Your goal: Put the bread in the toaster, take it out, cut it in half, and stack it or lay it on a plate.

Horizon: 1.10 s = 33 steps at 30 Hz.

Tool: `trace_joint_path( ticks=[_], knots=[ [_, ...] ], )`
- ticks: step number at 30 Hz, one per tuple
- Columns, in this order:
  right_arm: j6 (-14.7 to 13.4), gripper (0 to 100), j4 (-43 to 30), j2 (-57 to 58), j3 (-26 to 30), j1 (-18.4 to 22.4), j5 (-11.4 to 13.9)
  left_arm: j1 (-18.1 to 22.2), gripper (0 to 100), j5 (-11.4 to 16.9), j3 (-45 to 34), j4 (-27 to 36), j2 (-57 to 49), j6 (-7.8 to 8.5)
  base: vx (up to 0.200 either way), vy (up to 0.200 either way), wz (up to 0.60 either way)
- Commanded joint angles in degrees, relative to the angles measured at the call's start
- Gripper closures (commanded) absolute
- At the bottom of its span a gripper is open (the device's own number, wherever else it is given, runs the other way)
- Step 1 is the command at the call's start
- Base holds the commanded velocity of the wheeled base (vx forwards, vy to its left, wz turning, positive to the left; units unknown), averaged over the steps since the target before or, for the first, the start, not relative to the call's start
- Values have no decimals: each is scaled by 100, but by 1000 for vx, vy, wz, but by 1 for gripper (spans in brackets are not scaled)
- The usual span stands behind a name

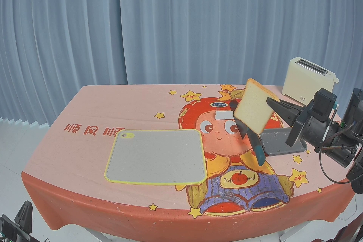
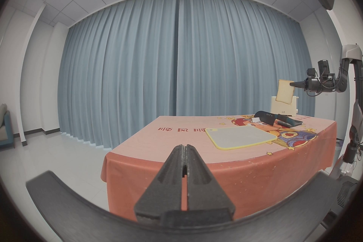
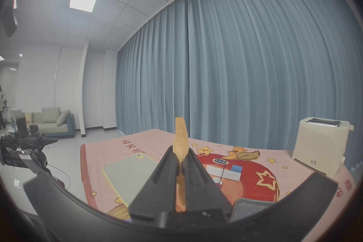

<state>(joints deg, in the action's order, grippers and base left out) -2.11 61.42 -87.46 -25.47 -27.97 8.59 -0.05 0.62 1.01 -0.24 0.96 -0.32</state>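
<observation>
Pleated blue-grey curtain right across the back, and in front of it a table under a salmon-pink cloth with a cartoon kid and stars. Towards the front left of the cloth, a flat grey cutting board with a yellow rim. Way off at the far right corner, a cream-white plastic toaster, slot on top.

Up in the air between board and toaster, right claw pinched shut on a pale square slice of bread with a tan crust, standing on edge and a bit tilted.

On the cloth under it, a knife with black blade and teal handle, just beside a dark grey rectangular tray. Small white card nearby.

Down low off the table's near-left corner, left claw closed tight on nothing.
</observation>
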Motion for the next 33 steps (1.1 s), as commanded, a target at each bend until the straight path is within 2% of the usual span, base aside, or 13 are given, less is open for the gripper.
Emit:
trace_joint_path(
  ticks=[1,33],
  knots=[
    [0,100,2,-8,-2,-7,2,5,100,-1,-101,-2,-52,-3,0,200,0],
    [-53,100,-16,-96,86,-227,2,5,100,8,-101,-2,-52,14,0,200,0]
  ],
)
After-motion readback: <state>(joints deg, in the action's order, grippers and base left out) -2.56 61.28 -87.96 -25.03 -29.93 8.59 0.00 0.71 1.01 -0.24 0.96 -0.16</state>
